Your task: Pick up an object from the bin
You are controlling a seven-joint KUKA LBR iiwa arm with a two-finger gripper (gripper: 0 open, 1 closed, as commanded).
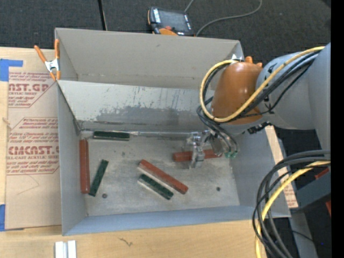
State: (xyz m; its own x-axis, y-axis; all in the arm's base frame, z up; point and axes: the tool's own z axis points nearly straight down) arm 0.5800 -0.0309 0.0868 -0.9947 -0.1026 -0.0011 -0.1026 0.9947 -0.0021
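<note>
My gripper (195, 153) is low over the bin floor at the right of the middle. It stands right on a short red-brown bar (181, 156), which lies roughly level and sticks out to the left and right of it. Just left and nearer the front lies a longer red-brown bar (163, 176) on a slant. A dark green bar with a pale edge (155, 187) rests alongside that one.
A long red-brown bar (84, 165) lies along the left wall, with a dark green bar (98, 177) tilted beside it. Another dark green bar (111, 136) sits at the foot of the back wall. The arm with its orange cover and yellow cables hangs over the bin's right side.
</note>
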